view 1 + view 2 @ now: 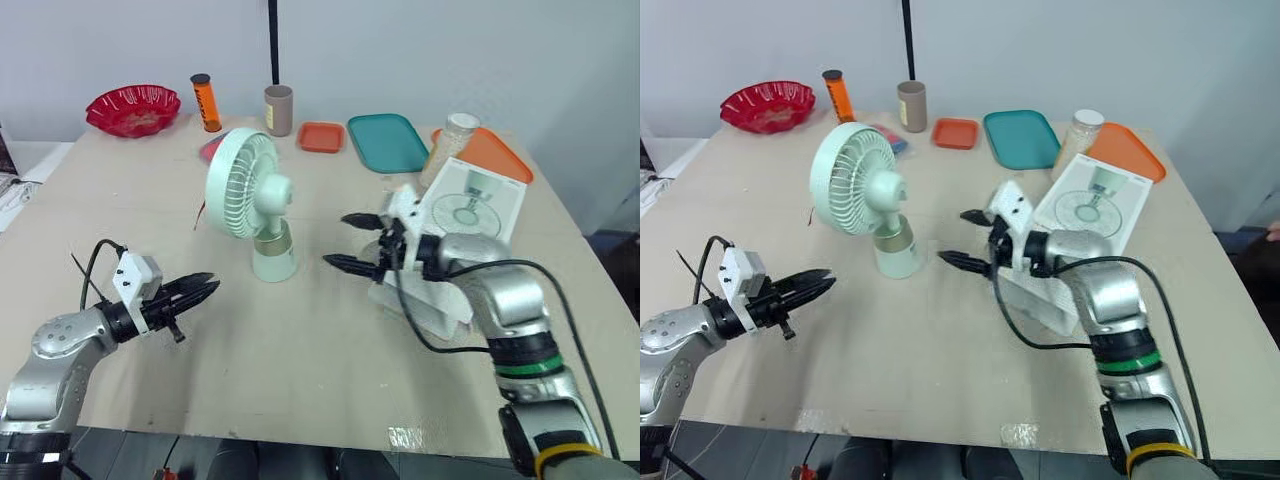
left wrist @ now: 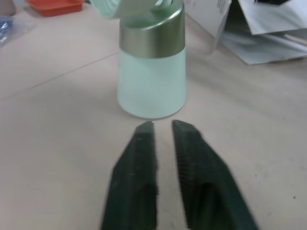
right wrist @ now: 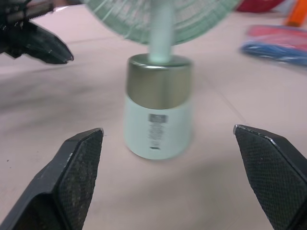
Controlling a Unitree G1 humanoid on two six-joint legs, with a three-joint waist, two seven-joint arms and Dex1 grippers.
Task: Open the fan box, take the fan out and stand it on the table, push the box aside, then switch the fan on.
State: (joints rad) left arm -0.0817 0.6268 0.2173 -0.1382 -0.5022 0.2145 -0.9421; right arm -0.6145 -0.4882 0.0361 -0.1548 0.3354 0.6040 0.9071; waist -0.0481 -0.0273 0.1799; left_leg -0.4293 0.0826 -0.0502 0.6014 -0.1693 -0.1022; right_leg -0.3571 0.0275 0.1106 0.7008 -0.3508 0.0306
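A pale green fan (image 1: 250,200) stands upright mid-table on a base with a metallic band (image 2: 151,72). The white fan box (image 1: 462,215) lies to the right of it, its printed lid up, partly behind my right arm. My right gripper (image 1: 355,240) is open wide just right of the fan's base (image 3: 158,115), with empty space between its fingertips (image 3: 81,158). To the left of the base, a short way off, my left gripper (image 1: 205,286) points at it with fingers (image 2: 139,177) nearly together and nothing held.
Along the far edge stand a red bowl (image 1: 133,108), an orange bottle (image 1: 206,102), a brown cup (image 1: 278,110), a small orange tray (image 1: 321,136), a teal tray (image 1: 387,142), a jar (image 1: 447,148) and an orange tray (image 1: 493,152). A blue and red packet (image 3: 278,43) lies behind the fan.
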